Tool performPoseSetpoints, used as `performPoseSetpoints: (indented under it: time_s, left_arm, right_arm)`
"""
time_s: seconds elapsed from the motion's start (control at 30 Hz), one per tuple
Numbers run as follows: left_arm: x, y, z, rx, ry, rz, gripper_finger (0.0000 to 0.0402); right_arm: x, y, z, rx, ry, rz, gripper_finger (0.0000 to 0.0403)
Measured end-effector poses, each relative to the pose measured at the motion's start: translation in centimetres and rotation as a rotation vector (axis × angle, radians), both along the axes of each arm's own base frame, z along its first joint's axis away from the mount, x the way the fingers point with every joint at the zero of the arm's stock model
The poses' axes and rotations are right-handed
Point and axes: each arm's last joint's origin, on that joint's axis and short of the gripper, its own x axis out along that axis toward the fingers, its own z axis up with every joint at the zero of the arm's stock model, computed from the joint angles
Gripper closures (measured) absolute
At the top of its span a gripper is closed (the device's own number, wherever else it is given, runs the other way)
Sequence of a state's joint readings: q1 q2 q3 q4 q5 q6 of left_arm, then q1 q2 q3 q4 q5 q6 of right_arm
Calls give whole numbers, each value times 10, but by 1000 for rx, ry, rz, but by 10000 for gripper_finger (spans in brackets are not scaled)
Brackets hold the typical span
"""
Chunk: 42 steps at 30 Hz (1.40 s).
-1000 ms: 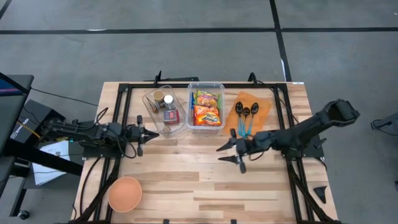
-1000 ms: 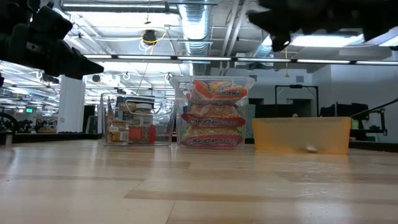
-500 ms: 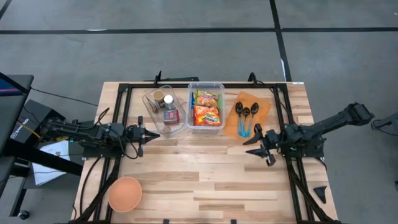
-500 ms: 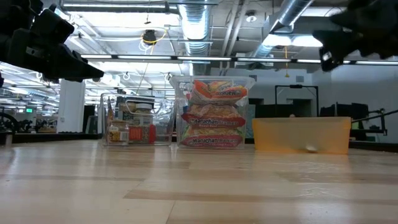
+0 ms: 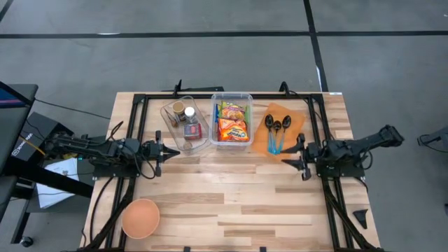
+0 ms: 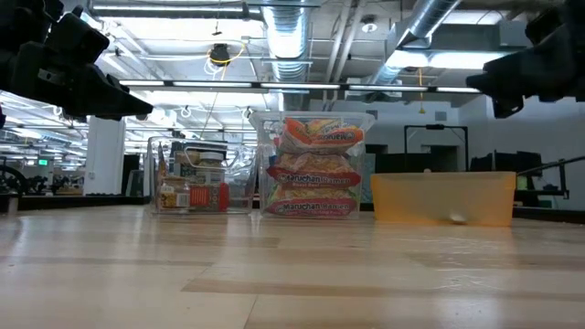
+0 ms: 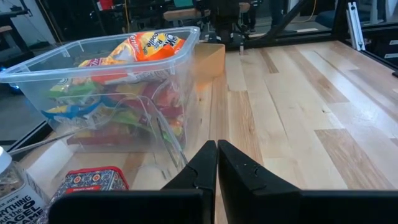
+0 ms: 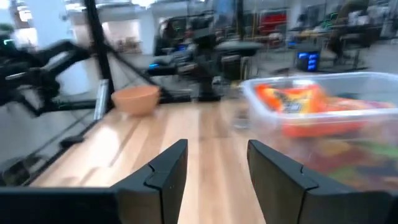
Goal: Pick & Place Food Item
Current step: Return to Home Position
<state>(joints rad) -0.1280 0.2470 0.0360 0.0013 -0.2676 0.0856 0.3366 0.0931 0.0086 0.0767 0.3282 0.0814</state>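
The orange noodle pack (image 5: 232,129) lies in the clear bin (image 5: 232,95) at the back middle of the worktop (image 5: 231,203), on top of other packs; in the low view the packs stand stacked up to the bin's rim. Just beside it on the left is another clear bin (image 5: 166,115), set at a slant, with the red can (image 5: 192,130) and a jar (image 5: 178,109) inside. The left claw (image 5: 166,152) hangs near the slanted bin's front corner, fingers pressed together, holding nothing. The right claw (image 5: 295,158) is at the right side, just in front of the orange tray (image 5: 295,120) with spoons (image 5: 277,126); its fingers are spread apart and empty. A bowl (image 5: 141,217) sits at the front left.
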Motion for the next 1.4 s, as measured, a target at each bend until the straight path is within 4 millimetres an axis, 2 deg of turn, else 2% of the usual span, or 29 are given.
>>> performPoseSetpoints:
  time_s: [0.17, 0.3, 0.53, 0.7, 0.8, 1.4]
  left_arm:
    - [0, 0, 0, 0, 0, 3, 392]
    - [0, 0, 0, 1, 0, 3, 394]
    - [0, 0, 0, 0, 0, 2, 395]
    - [0, 0, 0, 1, 4, 2, 395]
    - [0, 0, 0, 0, 4, -1, 395]
    - [0, 0, 0, 0, 3, -1, 395]
  right_arm:
    - [-5, -4, 6, -27, -77, -43, 239]
    - [-4, -8, 5, -33, -66, -112, 239]
    - [-3, -8, 3, -21, -44, -105, 239]
    - [-2, -8, 3, 180, -49, -101, 239]
    - [-2, -8, 3, 237, -51, -100, 239]
    - [-2, -8, 3, 247, -52, -100, 239]
